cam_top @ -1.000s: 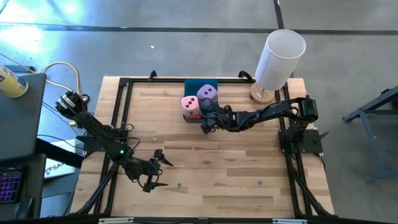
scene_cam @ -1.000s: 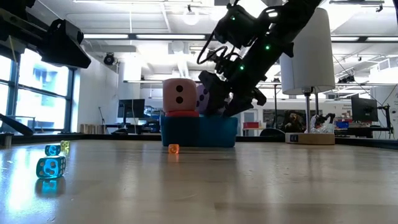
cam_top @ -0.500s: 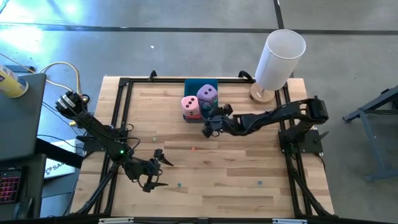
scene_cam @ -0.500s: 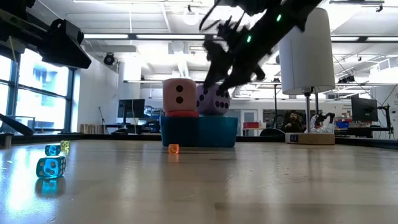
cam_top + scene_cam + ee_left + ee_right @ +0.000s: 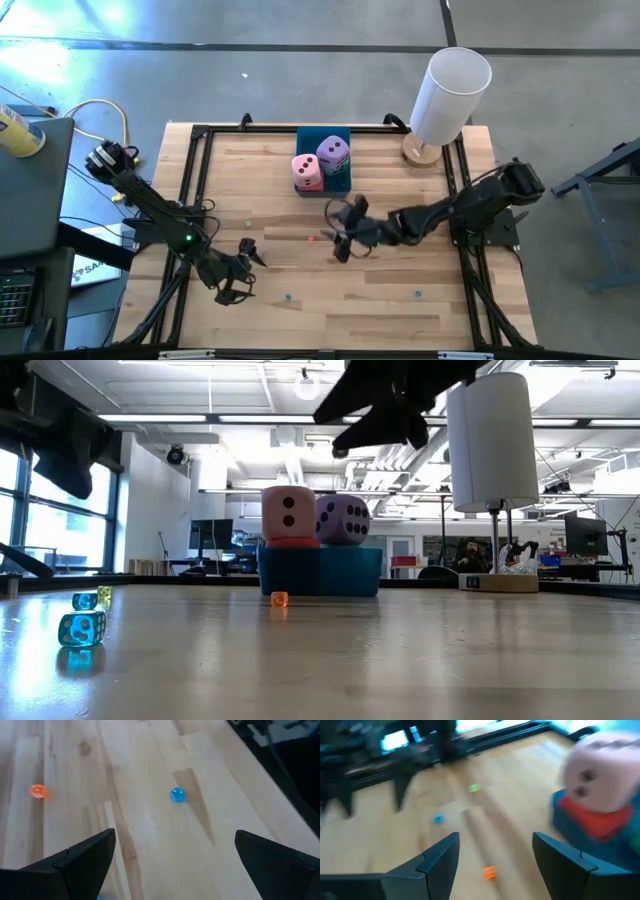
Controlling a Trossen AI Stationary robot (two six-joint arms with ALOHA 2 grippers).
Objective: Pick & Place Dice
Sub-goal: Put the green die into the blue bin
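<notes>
- High view first: the pink die (image 5: pixel 307 171) sits stacked on the red die (image 5: pixel 311 186), and the purple die (image 5: pixel 334 153) rests in the blue tray (image 5: pixel 341 181) at the far edge of the surface (image 5: pixel 400 270). Stacking looks like the way to fit the dice into one small tray.
- A teal die is visible in the low view.
- Right pincer (image 5: pixel 341 233) hangs over mid-surface with its fingers (image 5: pixel 440 857) apart and nothing between them, judged a release just done.
- Compared with a second ago, it has pulled back from the tray, where it was pressed against the purple die.
- Left pincer (image 5: pixel 236 281) waits near the front-left, fingers (image 5: pixel 85 855) wide apart, empty, shifted only slightly.
</notes>
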